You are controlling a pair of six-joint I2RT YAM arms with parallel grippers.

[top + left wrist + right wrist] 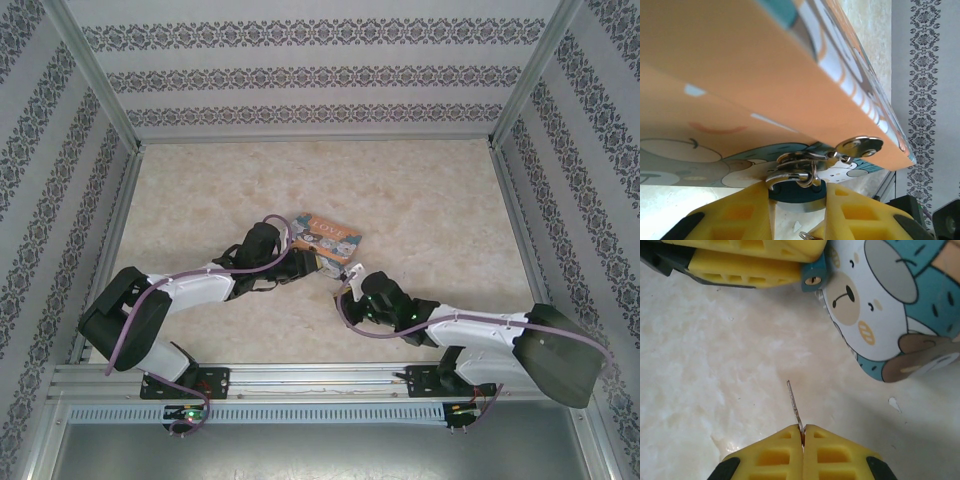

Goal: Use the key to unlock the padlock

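Note:
The tiny padlock [796, 196] has a bluish body, and its metal shackle [790, 176] is hooked through the hasp of the orange-and-teal tin [740, 75]. My left gripper [797, 188] is shut on the padlock body, one yellow finger on each side. In the right wrist view the padlock [812, 280] faces its keyhole toward me, beside the left fingers [755, 267]. My right gripper [802, 430] is shut on the key [794, 402]; its thin blade sticks out forward, well short of the keyhole. From above, both grippers meet at the tin's [325, 238] near edge, left gripper [318, 262], right gripper [350, 286].
The beige marbled table [420, 200] is boxed in by patterned walls and an aluminium frame [300, 380]. The tin with its cartoon bear [880, 315] lies close to the right of the key's path. A small white fleck [894, 404] lies on the table.

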